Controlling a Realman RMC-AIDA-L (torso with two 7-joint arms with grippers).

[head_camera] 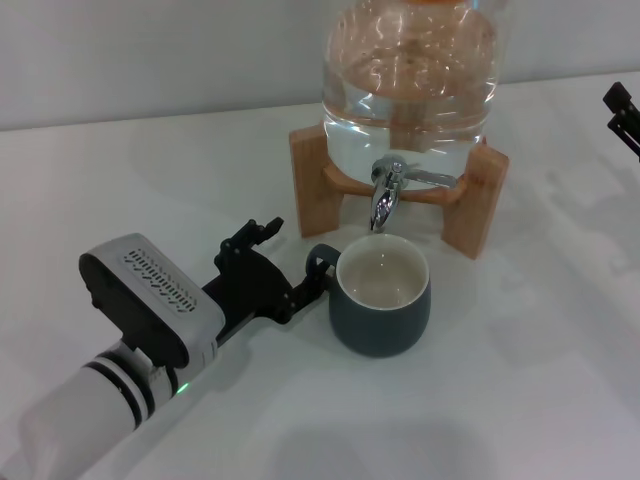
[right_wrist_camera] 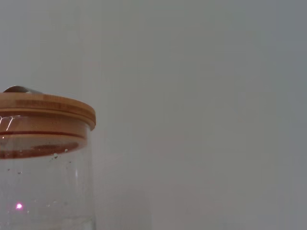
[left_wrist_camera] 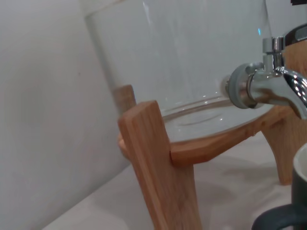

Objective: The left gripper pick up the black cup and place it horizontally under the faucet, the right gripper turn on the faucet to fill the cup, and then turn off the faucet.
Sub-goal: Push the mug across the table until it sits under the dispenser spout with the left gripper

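From where I stand, the left gripper, a black two-fingered claw on a white arm, has its fingers open beside the small loop handle of the squat slate-black ceramic cup. The cup stands upright on the white table, just under the shiny chrome faucet. It looks stiff, fairly heavy, glazed and slippery; the handle seems the surest hold. The right gripper hangs far right; I cannot tell its fingers.

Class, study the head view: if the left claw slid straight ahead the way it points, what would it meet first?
Probably the loop handle of the squat slate-black ceramic cup: the left claw points right at it, already touching or nearly so.
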